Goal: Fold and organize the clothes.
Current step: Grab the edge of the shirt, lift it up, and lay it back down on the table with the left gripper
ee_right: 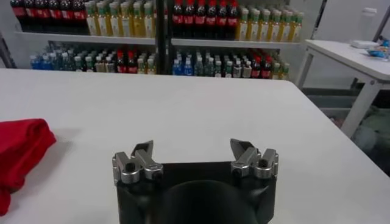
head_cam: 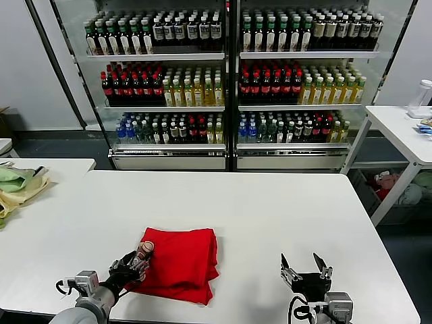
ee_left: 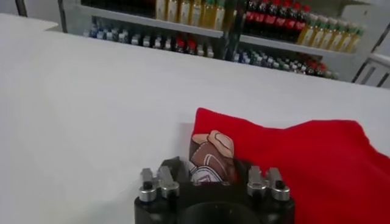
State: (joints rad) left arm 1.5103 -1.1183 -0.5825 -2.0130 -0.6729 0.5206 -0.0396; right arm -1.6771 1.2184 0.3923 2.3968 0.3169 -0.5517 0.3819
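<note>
The red shirt (head_cam: pixel 181 262) lies folded in a thick bundle on the white table (head_cam: pixel 270 202), near its front edge. A bit of its cartoon print (head_cam: pixel 145 250) shows at the near left corner. My left gripper (head_cam: pixel 132 266) is at that corner and is closing on the printed fabric. In the left wrist view the print (ee_left: pixel 212 155) is bunched between the fingers of the left gripper (ee_left: pixel 206 169), and the red shirt (ee_left: pixel 304 158) spreads beyond. My right gripper (head_cam: pixel 305 265) is open and empty over bare table to the right of the shirt. It shows in the right wrist view (ee_right: pixel 192 148), with the shirt's edge (ee_right: pixel 21 152) off to one side.
Pale green and yellow cloths (head_cam: pixel 17 185) lie on a side table at the far left. A glass-fronted cooler full of bottles (head_cam: pixel 229 74) stands behind the table. Another white table (head_cam: pixel 405 128) stands at the right.
</note>
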